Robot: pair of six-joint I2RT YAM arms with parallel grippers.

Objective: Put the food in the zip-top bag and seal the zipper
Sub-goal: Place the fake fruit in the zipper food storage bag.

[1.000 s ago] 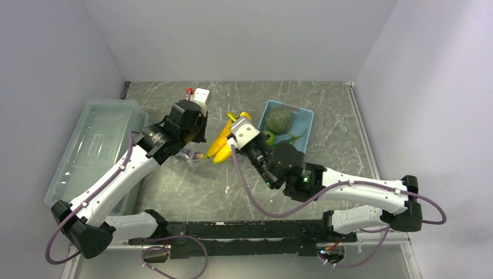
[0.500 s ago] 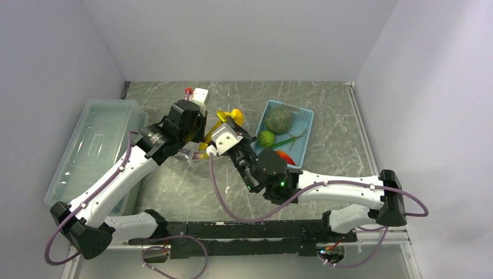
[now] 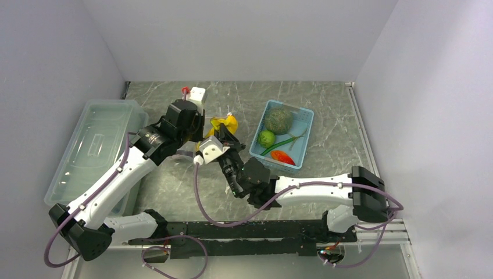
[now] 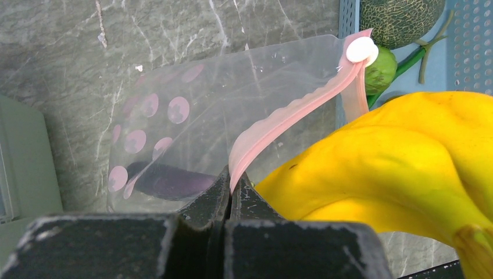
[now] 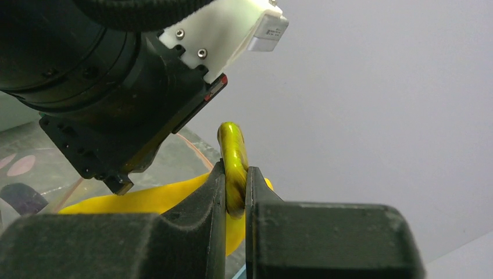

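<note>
Grey marbled table (image 3: pixel 325 116), translucent bin (image 3: pixel 96 145) at left, light-blue basket (image 3: pixel 303 122) right of centre

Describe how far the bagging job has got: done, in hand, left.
Done: eggplant lies inside the bag. In hand: left claw pinches the zipper, right claw grips the banana by the mouth. Left: round fruit, lime, red fruit, green vegetable in the basket, then sealing.

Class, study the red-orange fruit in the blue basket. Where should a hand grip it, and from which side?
Probably from straight above, closing across the narrow middle of the red-orange fruit. It lies flat and elongated, and the walls of the basket block sideways approach; the thin green vegetable lies close beside it.
</note>
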